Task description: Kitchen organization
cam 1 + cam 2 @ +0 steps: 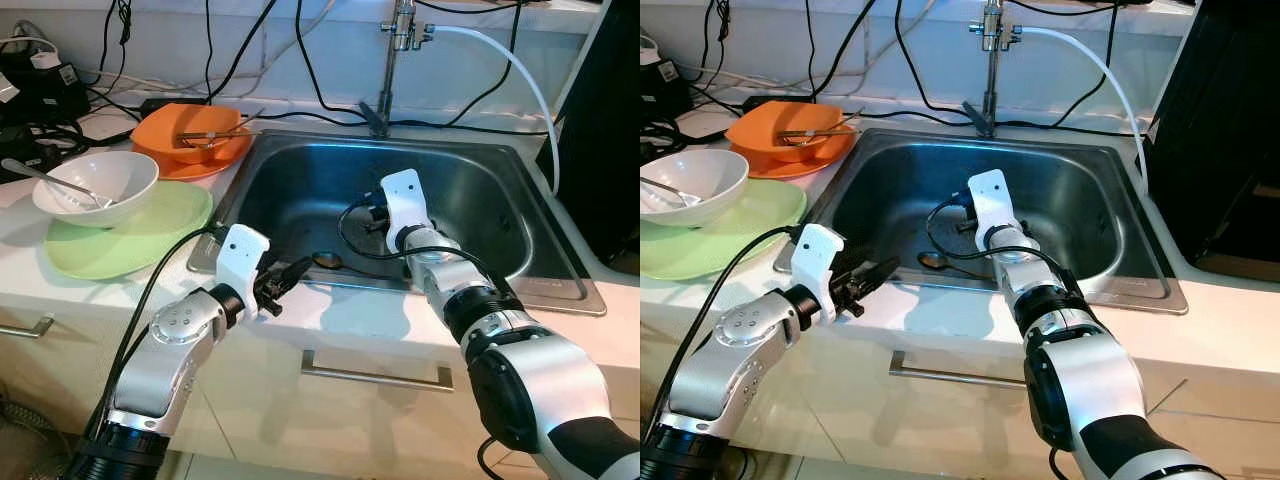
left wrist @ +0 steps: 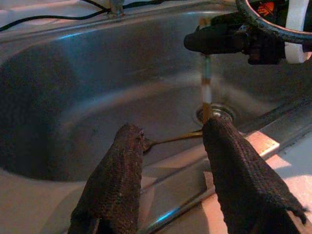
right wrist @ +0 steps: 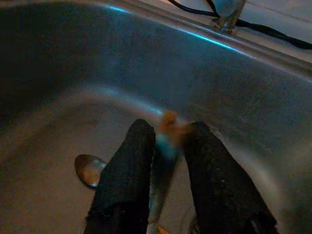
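Right gripper (image 3: 165, 146) clasping utensil (image 2: 207, 90) inside sink (image 1: 300, 170), left gripper (image 1: 290, 275) at rim

Bright even head views, dim wrist views, blurred held utensil

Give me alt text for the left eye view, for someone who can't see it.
The right gripper reaches down into a steel sink where a spoon lies, while the left gripper hovers open at the sink's front rim.
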{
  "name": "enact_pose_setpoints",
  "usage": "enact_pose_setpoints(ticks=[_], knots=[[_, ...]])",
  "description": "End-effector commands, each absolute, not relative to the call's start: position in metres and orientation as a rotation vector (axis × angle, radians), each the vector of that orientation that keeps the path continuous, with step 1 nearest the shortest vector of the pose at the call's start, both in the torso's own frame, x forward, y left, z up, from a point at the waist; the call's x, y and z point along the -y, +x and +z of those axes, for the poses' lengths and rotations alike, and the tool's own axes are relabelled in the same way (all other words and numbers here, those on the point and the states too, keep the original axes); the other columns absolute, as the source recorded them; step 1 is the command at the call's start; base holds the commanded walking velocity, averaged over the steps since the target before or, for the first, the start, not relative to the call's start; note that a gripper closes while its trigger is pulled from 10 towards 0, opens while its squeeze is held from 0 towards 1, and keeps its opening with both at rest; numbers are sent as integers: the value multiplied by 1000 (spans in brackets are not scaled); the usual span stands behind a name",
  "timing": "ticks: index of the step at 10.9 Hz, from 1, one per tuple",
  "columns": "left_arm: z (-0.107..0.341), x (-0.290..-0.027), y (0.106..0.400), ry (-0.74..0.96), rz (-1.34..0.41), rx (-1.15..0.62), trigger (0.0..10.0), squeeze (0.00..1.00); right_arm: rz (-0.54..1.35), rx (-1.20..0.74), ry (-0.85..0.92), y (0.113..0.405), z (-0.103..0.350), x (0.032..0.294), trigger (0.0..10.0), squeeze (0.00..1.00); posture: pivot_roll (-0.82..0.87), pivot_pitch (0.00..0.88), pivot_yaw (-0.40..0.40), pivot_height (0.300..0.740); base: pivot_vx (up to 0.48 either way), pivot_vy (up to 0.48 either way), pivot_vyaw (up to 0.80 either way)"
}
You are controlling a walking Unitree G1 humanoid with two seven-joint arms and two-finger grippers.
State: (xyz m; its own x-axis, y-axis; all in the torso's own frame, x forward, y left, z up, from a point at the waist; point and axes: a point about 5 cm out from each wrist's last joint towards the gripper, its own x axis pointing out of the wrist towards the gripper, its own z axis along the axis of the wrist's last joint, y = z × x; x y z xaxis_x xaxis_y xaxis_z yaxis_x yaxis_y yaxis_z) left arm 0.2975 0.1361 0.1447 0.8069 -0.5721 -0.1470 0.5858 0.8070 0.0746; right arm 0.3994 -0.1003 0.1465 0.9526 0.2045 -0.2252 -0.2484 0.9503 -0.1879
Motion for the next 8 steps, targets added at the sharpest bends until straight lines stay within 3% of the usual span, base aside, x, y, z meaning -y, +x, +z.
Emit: enact_pose_setpoints(ticks=[1, 3, 4, 5, 6, 7, 8], knots=[[148, -134, 296, 132, -629, -110, 10000, 0, 247, -199, -225, 401, 151, 97, 10000, 0, 266, 0, -22, 740, 0, 0, 0], [148, -133, 295, 132, -632, -111, 10000, 0, 247, -164, -228, 403, 158, 97, 10000, 0, 262, 0, -19, 740, 0, 0, 0], [148, -134, 296, 135, -627, -107, 10000, 0, 237, -134, -215, 405, 164, 99, 10000, 122, 260, 0, -18, 740, 0, 0, 0], [148, -134, 297, 136, -623, -104, 10000, 0, 223, -102, -166, 408, 173, 100, 10000, 1000, 257, 0, -18, 740, 0, 0, 0], [148, -133, 297, 136, -624, -103, 10000, 0, 213, -54, -203, 410, 182, 101, 10000, 1000, 256, 0, -16, 740, 0, 0, 0], [148, -132, 297, 136, -620, -98, 10000, 0, 207, -2, -213, 412, 192, 101, 10000, 0, 256, 0, -16, 740, 0, 0, 0], [149, -133, 298, 143, -609, -91, 10000, 0, 208, 45, -205, 413, 200, 100, 10000, 0, 253, 0, -15, 740, 0, 0, 0]])
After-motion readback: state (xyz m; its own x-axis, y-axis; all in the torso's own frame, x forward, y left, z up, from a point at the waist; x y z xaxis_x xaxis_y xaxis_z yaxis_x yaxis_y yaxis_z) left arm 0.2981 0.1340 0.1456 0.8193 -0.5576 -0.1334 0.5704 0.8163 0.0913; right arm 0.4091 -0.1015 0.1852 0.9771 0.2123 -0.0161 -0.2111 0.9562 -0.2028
